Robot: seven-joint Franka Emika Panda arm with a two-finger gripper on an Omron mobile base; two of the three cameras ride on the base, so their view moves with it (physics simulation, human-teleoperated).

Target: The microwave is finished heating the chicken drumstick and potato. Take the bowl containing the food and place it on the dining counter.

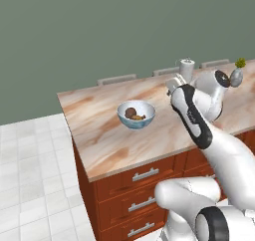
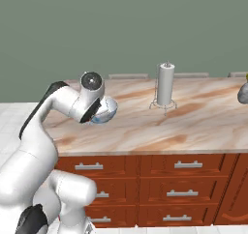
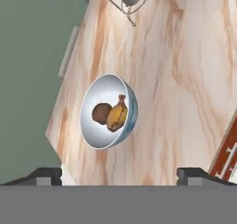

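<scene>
Bowl set down on the dining worktop

The bowl (image 1: 136,114) sits upright on the worktop (image 1: 99,135) near its left end, food (image 3: 110,115) inside — the claw (image 3: 120,172) stands wide open and clear of it, likely so the arm can leave without tipping it.

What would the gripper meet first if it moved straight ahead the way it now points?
Probably the bowl, which sits on the counter directly ahead of the open gripper; depth is unclear, so it might pass the rim and touch the counter beside it.
</scene>
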